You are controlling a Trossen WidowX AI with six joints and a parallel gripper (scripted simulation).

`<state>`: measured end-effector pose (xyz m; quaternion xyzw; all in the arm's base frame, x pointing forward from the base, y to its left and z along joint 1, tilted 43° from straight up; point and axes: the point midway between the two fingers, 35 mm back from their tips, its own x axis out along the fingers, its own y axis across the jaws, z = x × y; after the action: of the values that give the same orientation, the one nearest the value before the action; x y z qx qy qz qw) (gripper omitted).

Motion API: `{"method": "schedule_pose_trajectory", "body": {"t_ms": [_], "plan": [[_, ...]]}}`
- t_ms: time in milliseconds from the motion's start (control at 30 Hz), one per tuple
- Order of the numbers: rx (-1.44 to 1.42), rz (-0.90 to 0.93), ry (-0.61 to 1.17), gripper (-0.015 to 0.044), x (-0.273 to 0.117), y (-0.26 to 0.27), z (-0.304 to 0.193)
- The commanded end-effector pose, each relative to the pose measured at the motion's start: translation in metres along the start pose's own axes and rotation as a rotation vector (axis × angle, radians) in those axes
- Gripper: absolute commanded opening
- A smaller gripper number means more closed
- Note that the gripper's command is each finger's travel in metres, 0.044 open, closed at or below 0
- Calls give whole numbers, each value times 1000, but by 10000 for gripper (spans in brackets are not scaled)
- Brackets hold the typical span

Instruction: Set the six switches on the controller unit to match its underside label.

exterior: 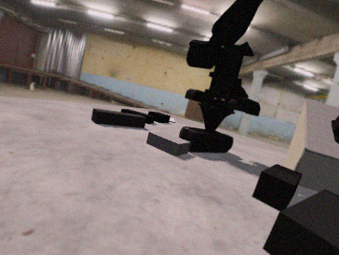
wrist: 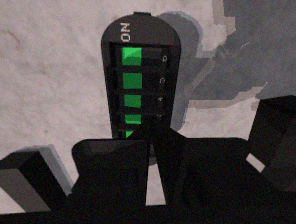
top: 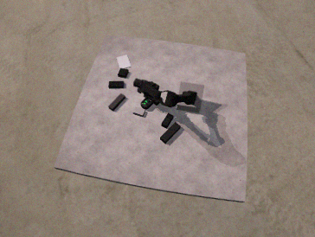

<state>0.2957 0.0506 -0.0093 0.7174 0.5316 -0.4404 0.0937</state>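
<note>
The dark grey controller unit (top: 148,105) (exterior: 191,135) (wrist: 150,34) sits on its base, label hidden. In the wrist view it runs away from the fingers, with "ON" printed at its far end on the left. Green switch ends show along its left side; the far switch (wrist: 132,56) has the brightest green. The exact tilt of each switch is hard to tell. My gripper (exterior: 211,129) (wrist: 150,120) is shut and empty, pointing down with its tips at the top of the unit, over the nearer switches. Contact cannot be told. The fingers hide the nearest switches.
A grey block (exterior: 168,143) (top: 117,102) lies beside the unit. Dark blocks (top: 167,120) (top: 170,132) lie on the other side. A bent key (top: 139,114) lies near the unit. Farther off are small dark modules (top: 123,73) (top: 116,85) and a white card (top: 123,61).
</note>
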Motion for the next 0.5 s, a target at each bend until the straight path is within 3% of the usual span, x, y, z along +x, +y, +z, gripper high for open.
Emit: {"method": "schedule_pose_trajectory", "body": {"t_ms": [0,300,467], "plan": [[6,-3,1,0,2,0,1],[1,-2,-1,0,0,0,1],[4,-2,-1,0,-38,1,1]]}}
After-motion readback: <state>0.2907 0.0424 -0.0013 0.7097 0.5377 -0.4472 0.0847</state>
